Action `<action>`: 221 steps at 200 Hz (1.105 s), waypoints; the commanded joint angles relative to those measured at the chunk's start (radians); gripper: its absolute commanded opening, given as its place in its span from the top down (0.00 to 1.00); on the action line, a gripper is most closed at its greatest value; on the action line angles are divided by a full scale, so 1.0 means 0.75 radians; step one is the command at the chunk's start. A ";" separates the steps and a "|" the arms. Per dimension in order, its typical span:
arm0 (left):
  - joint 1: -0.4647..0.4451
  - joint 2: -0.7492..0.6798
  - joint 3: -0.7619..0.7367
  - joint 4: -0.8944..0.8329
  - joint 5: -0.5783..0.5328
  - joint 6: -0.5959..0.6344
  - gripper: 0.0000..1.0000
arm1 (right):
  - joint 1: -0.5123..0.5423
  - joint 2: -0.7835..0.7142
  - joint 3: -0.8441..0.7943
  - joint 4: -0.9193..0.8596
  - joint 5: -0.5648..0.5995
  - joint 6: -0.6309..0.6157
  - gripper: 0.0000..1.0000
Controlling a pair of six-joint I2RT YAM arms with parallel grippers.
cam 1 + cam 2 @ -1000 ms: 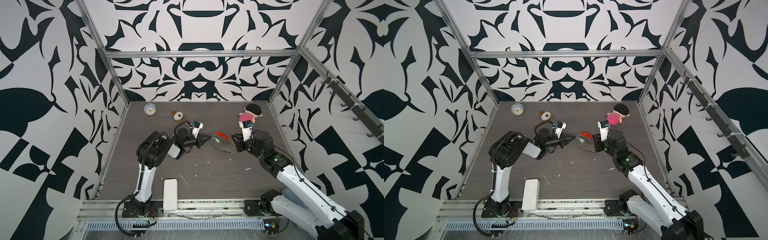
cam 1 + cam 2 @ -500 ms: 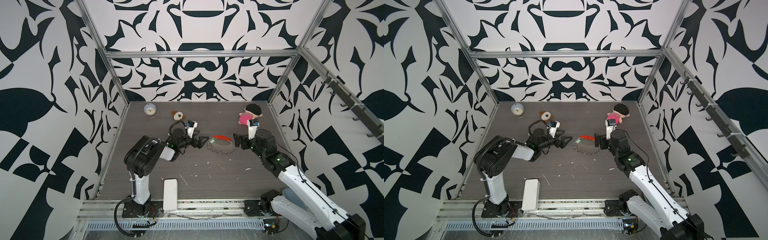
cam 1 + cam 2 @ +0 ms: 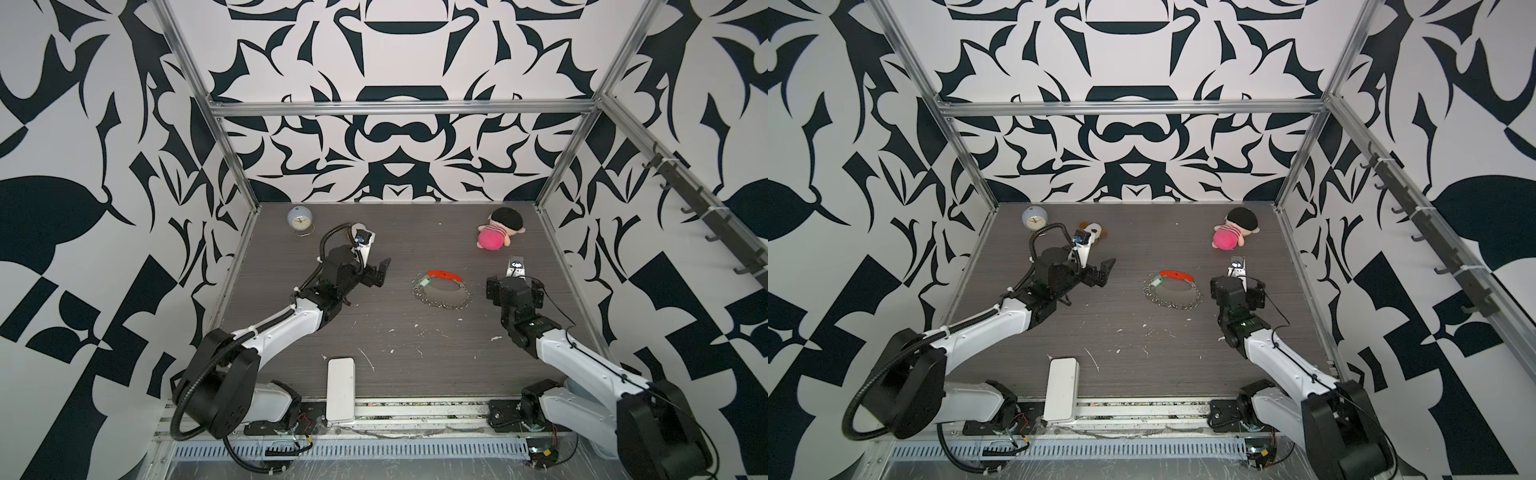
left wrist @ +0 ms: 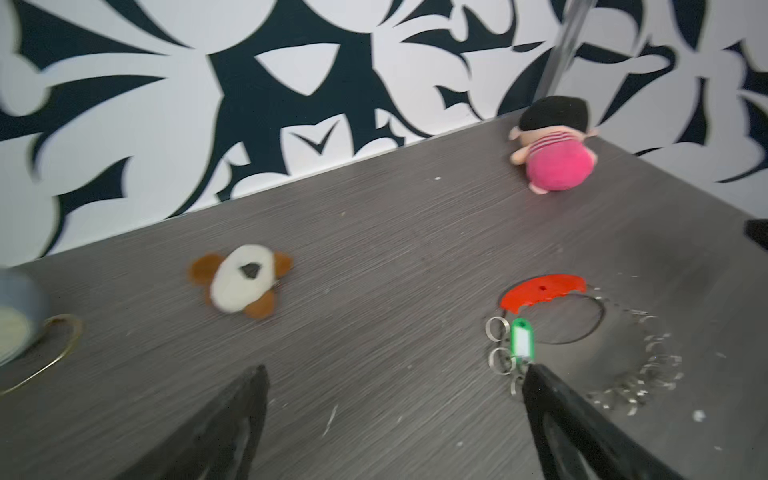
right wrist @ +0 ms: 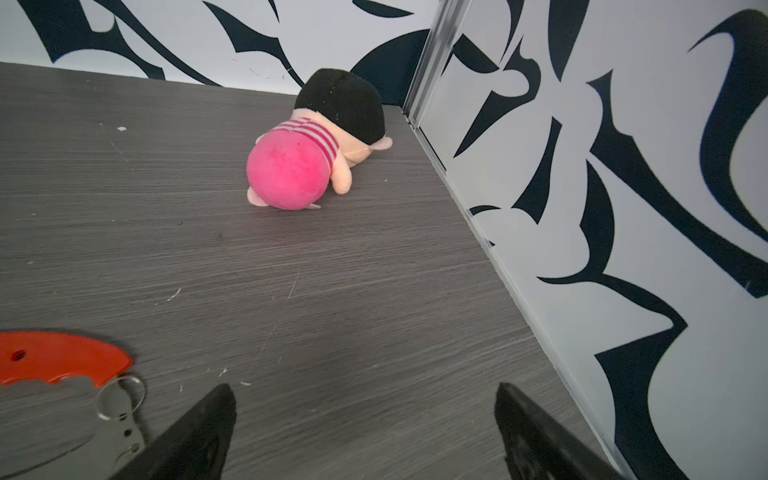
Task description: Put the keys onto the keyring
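Observation:
The keyring [image 3: 453, 302] [image 3: 1177, 305], a loop of silver rings closed by a curved red-orange bar [image 3: 444, 274], lies flat at mid-table in both top views. A small green key [image 3: 424, 283] [image 4: 521, 340] tag lies at the bar's left end, against the small rings; whether it is threaded on I cannot tell. My left gripper [image 3: 380, 274] [image 4: 395, 370] stands open and empty, left of the loop and apart from it. To the loop's right, my right gripper [image 3: 514, 286] [image 5: 365, 388] is open and empty too, with the red bar [image 5: 62, 361] at its side.
A pink doll with black hair [image 3: 498, 232] lies at the back right near the wall. A white-and-brown plush toy [image 3: 1092, 230] and a small clock [image 3: 300, 218] sit at the back left. A white flat block [image 3: 340, 388] rests on the front edge.
Both grippers have gone from shut to open and drawn back from the keyring, left arm leftward, right arm rightward. The keyring now lies free on the table.

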 commanded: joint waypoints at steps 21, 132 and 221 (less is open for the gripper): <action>0.121 -0.202 -0.176 -0.029 -0.363 0.030 0.01 | -0.022 0.223 -0.153 0.711 -0.024 -0.165 0.00; 0.392 -0.403 -0.553 0.235 -0.483 0.040 0.01 | -0.144 0.640 -0.210 1.199 -0.251 -0.154 0.00; 0.547 -0.014 -0.575 0.672 -0.363 -0.030 0.00 | -0.157 0.640 -0.134 1.059 -0.253 -0.142 0.00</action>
